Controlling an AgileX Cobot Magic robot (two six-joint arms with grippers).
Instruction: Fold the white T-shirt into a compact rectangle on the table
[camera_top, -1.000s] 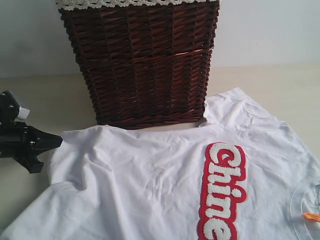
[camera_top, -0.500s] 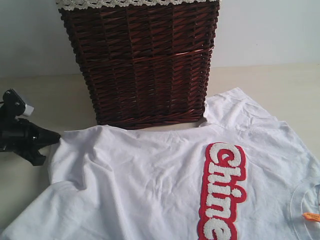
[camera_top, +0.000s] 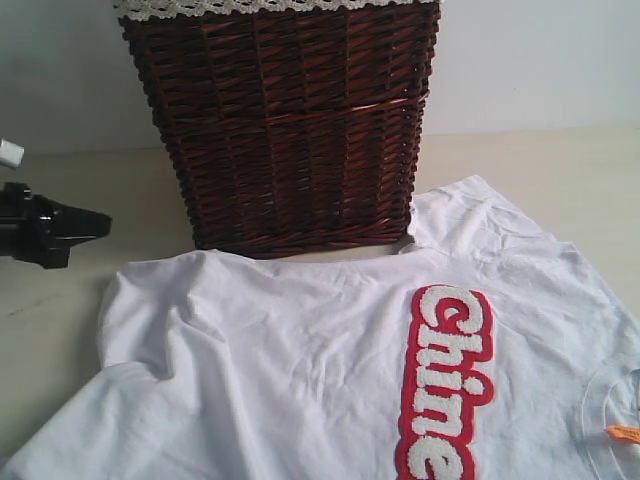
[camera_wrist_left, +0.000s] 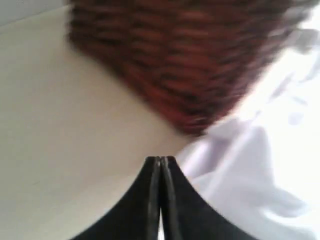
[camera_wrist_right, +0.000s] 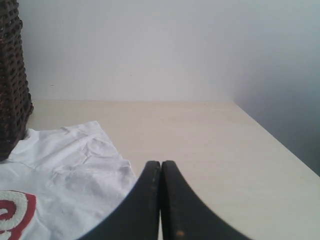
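Beige table (camera_top: 60, 300) now separates white T-shirt (camera_top: 300, 370) from withdrawn left jaws.

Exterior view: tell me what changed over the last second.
The left gripper, shut and empty, drew away from the left edge of the white T-shirt, shifting upward in the view. Nothing was taken hold of or let go. The T-shirt, the wicker basket and the table stayed as they were.

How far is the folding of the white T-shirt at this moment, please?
Done: the white T-shirt lies spread on the table, lettering up, no fold yet. In hand: nothing; the left fingers and right fingers are shut and empty. Left: every fold.
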